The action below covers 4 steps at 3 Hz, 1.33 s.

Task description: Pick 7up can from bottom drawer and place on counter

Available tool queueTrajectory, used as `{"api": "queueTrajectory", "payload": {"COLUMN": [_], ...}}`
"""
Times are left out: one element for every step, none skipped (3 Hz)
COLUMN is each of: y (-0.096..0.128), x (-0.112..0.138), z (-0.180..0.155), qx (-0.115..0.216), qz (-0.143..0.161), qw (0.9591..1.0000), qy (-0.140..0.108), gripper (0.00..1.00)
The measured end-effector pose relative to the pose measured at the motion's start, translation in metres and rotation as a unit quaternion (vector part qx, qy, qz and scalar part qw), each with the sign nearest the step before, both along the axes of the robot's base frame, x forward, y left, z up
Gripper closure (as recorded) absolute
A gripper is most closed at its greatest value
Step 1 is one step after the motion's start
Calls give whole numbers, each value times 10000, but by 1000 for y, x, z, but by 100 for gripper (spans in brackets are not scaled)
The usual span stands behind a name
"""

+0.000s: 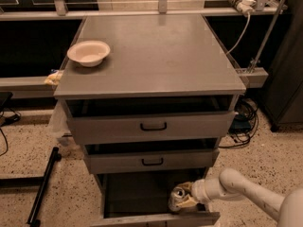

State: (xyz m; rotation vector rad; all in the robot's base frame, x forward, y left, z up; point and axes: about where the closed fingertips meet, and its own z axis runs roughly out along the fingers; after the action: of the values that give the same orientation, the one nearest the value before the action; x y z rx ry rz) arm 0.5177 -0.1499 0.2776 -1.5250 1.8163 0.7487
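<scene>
The 7up can, silvery with a shiny top, is inside the open bottom drawer, near its right front. My gripper reaches into the drawer from the right on a white arm and is closed around the can, which is tilted. The counter is the flat grey cabinet top above the three drawers.
A cream bowl sits on the counter's left rear. The two upper drawers with black handles stand slightly open above the bottom drawer. A black pole lies on the floor at left. Cables hang at the right.
</scene>
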Motion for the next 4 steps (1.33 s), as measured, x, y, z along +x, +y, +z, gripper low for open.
{"api": "queueTrajectory", "payload": {"y": [-4, -4, -2, 6], "x": [16, 16, 21, 32], "z": [92, 93, 114, 167], "qx": [-140, -139, -90, -131], "qz": [136, 136, 118, 202], "qw": [9992, 9992, 9990, 9986], "qy": [-349, -349, -416, -461], "gripper": [100, 100, 100, 100]}}
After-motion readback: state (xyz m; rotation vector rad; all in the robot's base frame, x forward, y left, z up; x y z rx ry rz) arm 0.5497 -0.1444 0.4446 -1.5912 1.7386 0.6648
